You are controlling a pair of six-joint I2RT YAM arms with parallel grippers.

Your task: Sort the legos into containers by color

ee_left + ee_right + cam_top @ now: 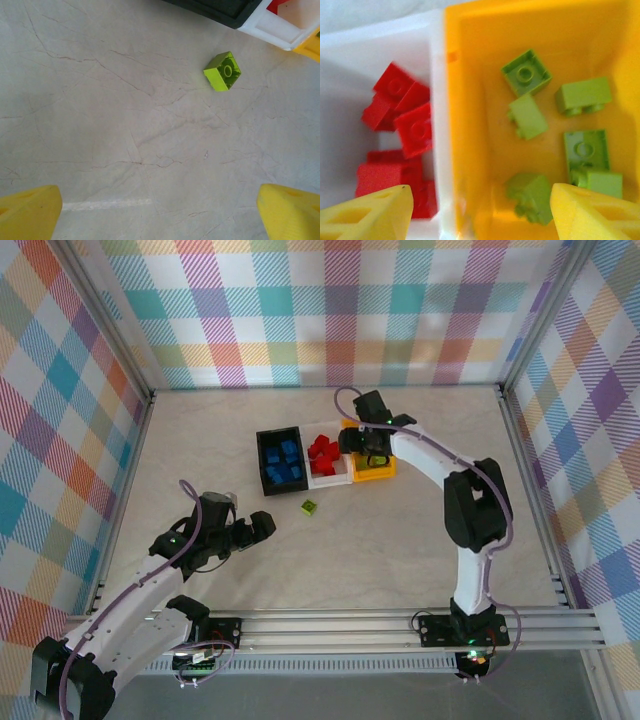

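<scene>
The containers stand in a joined row: a black bin (262, 455) with blue legos (285, 462), a white bin (330, 480) with red legos (323, 452), and a yellow bin (375, 476). My right gripper (372, 445) hovers over the yellow bin (465, 125), open (482, 212), nothing between its fingers. Below it lie several lime legos (526, 72); one blurred lime lego (530, 195) sits by the right fingertip. Red legos (400, 115) fill the white bin (437, 100). One lime lego (309, 507) lies on the table, ahead of my open left gripper (262, 525), well beyond its fingertips (160, 210) in the wrist view (223, 71).
The bins' near corners show at the top right of the left wrist view: black (220, 10), white (270, 27), yellow (310, 47). Checked walls enclose the table on three sides. A metal rail runs along the near edge.
</scene>
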